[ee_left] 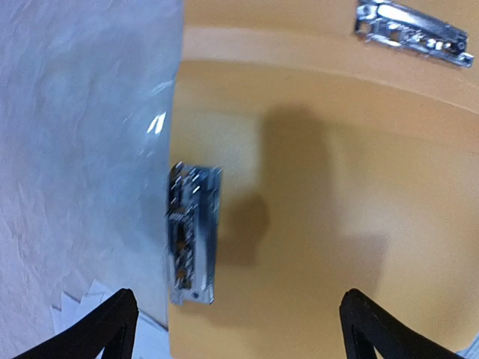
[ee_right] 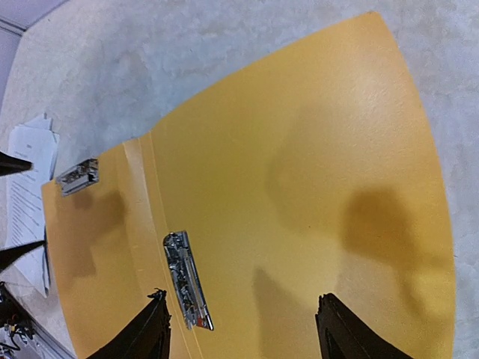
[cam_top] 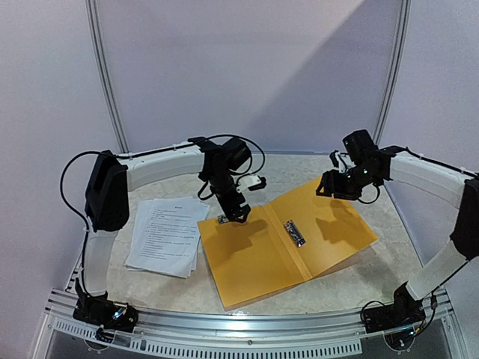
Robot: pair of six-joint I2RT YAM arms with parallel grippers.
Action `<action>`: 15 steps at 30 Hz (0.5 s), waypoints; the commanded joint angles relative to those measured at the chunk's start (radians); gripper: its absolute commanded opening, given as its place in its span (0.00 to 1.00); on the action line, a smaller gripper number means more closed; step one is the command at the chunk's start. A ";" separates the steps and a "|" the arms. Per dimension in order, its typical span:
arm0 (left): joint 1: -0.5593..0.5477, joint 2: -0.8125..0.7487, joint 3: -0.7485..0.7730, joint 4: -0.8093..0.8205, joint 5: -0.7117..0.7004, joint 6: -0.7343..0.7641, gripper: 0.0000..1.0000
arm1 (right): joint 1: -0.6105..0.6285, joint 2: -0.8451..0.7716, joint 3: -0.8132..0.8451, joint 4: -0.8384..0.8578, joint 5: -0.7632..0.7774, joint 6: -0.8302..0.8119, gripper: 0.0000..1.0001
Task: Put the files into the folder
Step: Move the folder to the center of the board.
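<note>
The orange-yellow folder (cam_top: 254,258) lies open and flat on the table, with a metal clip (cam_top: 294,232) along its centre fold and a smaller metal clip (cam_top: 223,219) at its far left edge. The files (cam_top: 165,233) lie in a loose white stack to the left of the folder. My left gripper (cam_top: 238,215) hovers open and empty over the small clip (ee_left: 193,232) and the folder's left leaf (ee_left: 337,194). My right gripper (cam_top: 327,185) is open and empty above the folder's right leaf (ee_right: 299,149), near the centre clip (ee_right: 187,280).
The table top (cam_top: 352,277) is pale and speckled, with a raised rail (cam_top: 247,321) along the near edge. A corner of the files (ee_left: 82,310) shows by the left finger. The files (ee_right: 30,176) also show at the left of the right wrist view.
</note>
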 commanded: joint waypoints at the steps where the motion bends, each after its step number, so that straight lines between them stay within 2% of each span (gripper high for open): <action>1: 0.164 -0.134 -0.083 -0.101 0.020 -0.064 0.96 | 0.031 0.147 0.001 0.060 -0.085 0.006 0.68; 8: 0.433 -0.263 -0.315 -0.052 0.065 -0.180 0.97 | 0.040 0.323 0.010 0.087 -0.061 0.040 0.67; 15: 0.629 -0.253 -0.485 0.058 0.158 -0.337 0.89 | 0.045 0.361 0.062 0.063 -0.024 0.071 0.68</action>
